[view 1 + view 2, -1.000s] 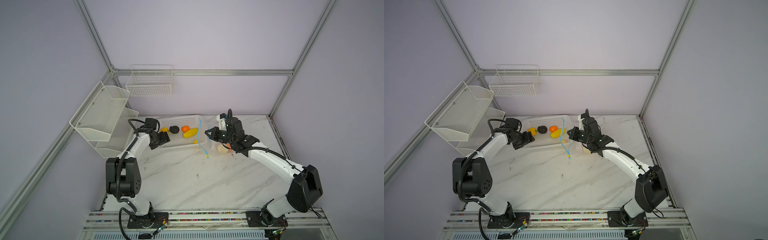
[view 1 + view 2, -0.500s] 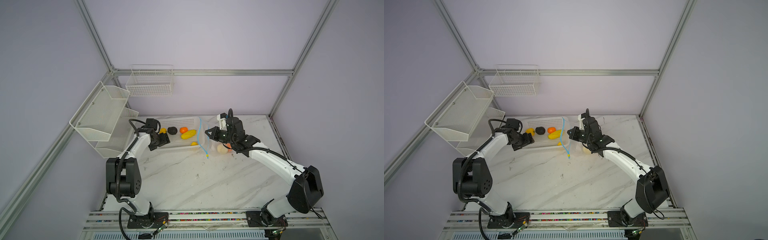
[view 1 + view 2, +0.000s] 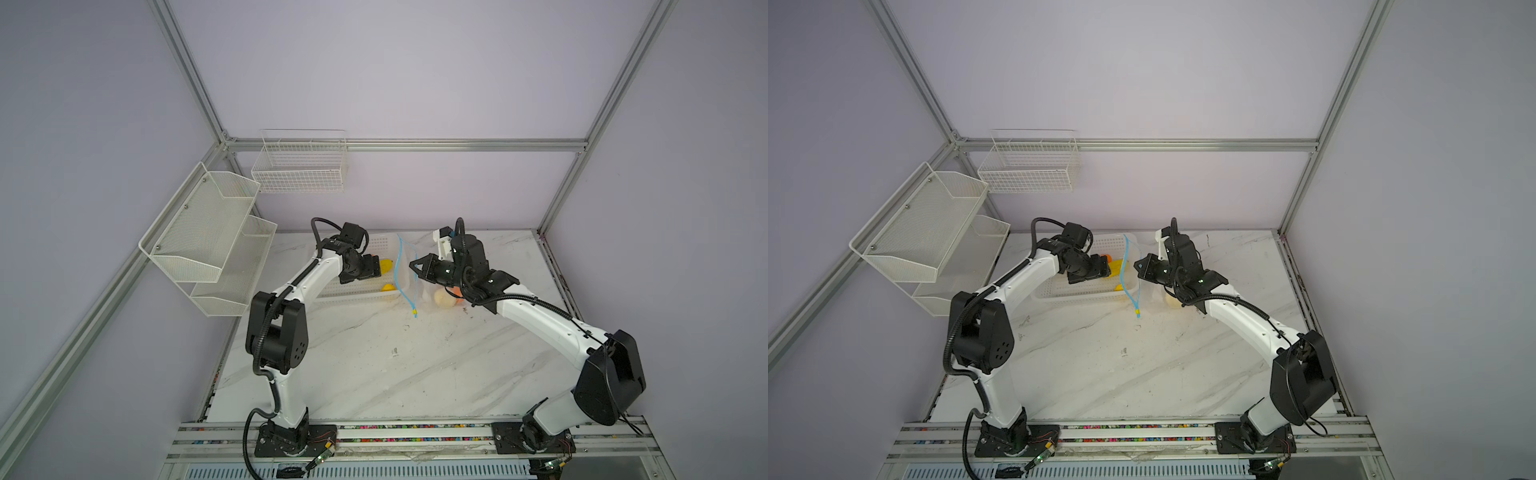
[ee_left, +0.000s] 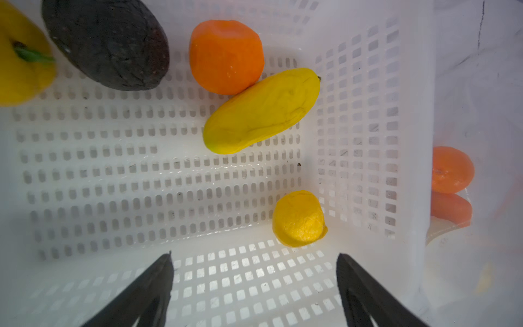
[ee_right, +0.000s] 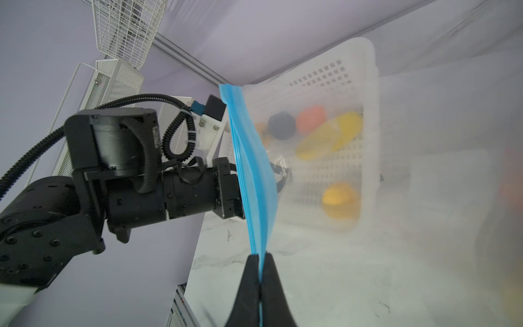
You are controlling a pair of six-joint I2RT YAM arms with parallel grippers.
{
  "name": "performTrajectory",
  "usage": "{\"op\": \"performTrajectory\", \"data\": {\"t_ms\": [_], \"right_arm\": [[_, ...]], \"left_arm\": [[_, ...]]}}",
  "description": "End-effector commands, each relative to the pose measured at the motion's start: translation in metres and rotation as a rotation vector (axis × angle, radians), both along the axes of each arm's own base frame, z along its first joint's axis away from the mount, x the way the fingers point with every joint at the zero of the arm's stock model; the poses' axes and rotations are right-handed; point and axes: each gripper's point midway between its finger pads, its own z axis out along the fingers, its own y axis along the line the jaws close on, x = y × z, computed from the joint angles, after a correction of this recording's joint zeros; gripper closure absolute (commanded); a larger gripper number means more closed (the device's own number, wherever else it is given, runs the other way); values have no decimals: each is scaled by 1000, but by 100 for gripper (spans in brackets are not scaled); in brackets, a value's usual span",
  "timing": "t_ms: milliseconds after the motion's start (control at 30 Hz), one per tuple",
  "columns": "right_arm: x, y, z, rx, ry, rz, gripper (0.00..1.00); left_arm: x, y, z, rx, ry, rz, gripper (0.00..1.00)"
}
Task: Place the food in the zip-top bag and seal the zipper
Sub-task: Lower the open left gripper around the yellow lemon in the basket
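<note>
Table (image 3: 374,365): white marble, one. Yellow slider tab (image 3: 414,311) at the near end of the zipper (image 5: 252,170). Right gripper (image 5: 259,260) is clamped on the blue zipper, with the zip-top bag (image 5: 424,141) held up just right of the basket (image 4: 368,141). Left gripper (image 4: 254,256) is held over the basket, jaws wide apart.

Counted in the basket, five: small yellow piece (image 4: 299,218), long yellow piece (image 4: 261,111), orange piece (image 4: 226,56), dark piece (image 4: 107,42), yellow pepper (image 4: 19,56).

Counted in the bag, three: two orange, one cream piece (image 3: 442,298).

Far: lilac walls, one wire rack (image 3: 301,166), one two-tier mesh shelf (image 3: 208,241) at left

Clear bag (image 5: 424,226) w/ blue zipper (image 5: 252,170) open, mouth raised; food (image 4: 260,110) partly inside.
</note>
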Motion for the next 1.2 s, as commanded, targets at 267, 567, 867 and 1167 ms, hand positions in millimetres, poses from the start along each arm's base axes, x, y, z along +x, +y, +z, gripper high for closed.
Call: {"op": "performTrajectory", "data": {"t_ms": [267, 567, 867, 1167], "right_arm": [[9, -2, 5, 7, -13, -3, 100], [9, -3, 4, 9, -10, 0, 100], [8, -4, 0, 9, -6, 2, 100], [5, -6, -3, 5, -1, 1, 100]], "left_arm": [[22, -36, -8, 42, 2, -45, 10], [19, -66, -31, 54, 34, -102, 8], [11, -54, -59, 129, 94, -92, 14], [7, -42, -43, 158, 66, -73, 25]]}}
